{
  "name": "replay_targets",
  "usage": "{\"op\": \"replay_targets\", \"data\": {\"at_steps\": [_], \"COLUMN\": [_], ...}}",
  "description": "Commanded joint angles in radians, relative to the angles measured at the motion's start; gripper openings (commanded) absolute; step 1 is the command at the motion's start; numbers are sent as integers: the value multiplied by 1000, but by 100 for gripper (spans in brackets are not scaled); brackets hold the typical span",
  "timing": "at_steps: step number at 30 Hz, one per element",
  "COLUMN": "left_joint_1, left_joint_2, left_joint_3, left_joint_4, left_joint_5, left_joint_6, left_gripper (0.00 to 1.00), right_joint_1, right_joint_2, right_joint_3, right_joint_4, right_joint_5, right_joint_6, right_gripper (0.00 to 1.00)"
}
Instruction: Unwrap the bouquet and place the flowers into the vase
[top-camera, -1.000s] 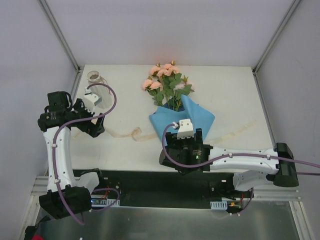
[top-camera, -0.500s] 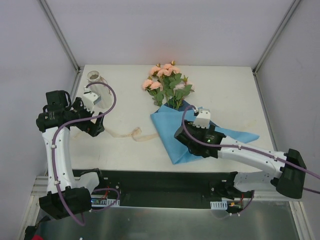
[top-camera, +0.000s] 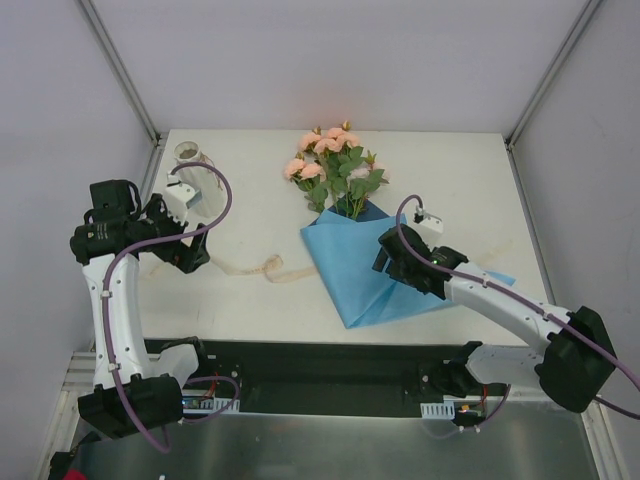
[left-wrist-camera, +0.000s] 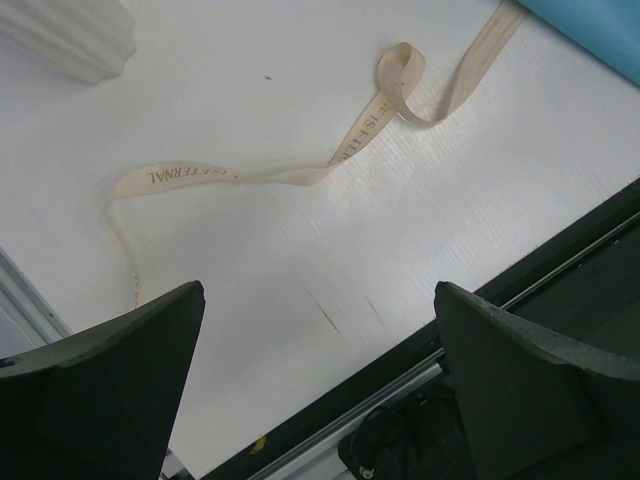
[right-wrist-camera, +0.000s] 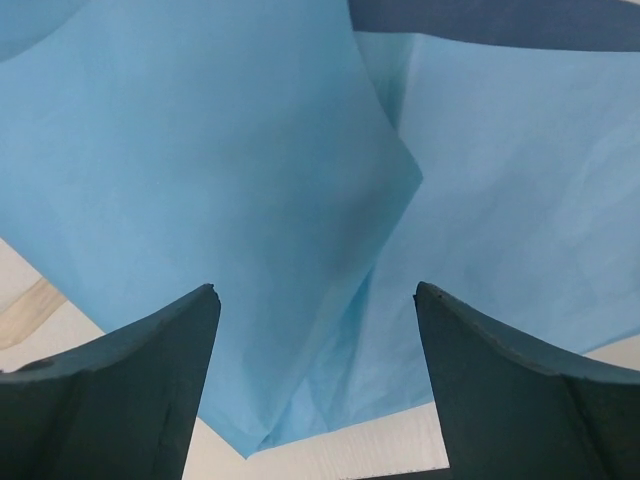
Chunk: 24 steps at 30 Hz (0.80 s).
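White tabletop (top-camera: 470, 180) was given over to everything in the task. Blue paper (top-camera: 345, 270) was spread almost flat near the middle front, no longer shaped as a cone. It was judged to be laid open so that the stems could be freed.

The flowers (top-camera: 335, 165) were laid with their heads toward the far edge. Their lower stems were tucked under a fold of the sheet, so the unwrapping was judged not yet finished. The vase (top-camera: 188, 152) was stood at the far left corner, well apart from the flowers and partly hidden by the left arm. The cream ribbon (top-camera: 262, 266) was left untied and loose on the table between vase and paper.

Of the 2 grippers, the right gripper (right-wrist-camera: 315, 290) was held over the right part of the paper. Its jaws were spread wide and nothing was caught between them. Contact with the sheet could not be told. The left gripper (left-wrist-camera: 315, 295) was held above bare table and ribbon, near the vase, with its jaws fully apart and empty.
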Motion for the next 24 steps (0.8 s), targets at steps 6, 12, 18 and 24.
{"op": "replay_targets", "data": {"at_steps": [6,12,18,24], "left_joint_1": [2,2,2,2], "left_joint_2": [-13,-24,-27,-13], "left_joint_3": [63,117,145,165], "left_joint_4": [-36,-62,-80,-80], "left_joint_5": [38,56,73,75], "left_joint_6": [-2,-6,-3,-17], "left_gripper": [99,99,99,99], "right_joint_1": [-22,-22,-22,-23], "right_joint_2": [57,100,78,103], "right_joint_3": [-18,52,45,22], "right_joint_4": [80,39,-18,-18], "right_joint_5": [-79,-59,-36,-39], "right_joint_6": [-22,-71,-49,-29], "right_gripper": [59,52,62,53]}}
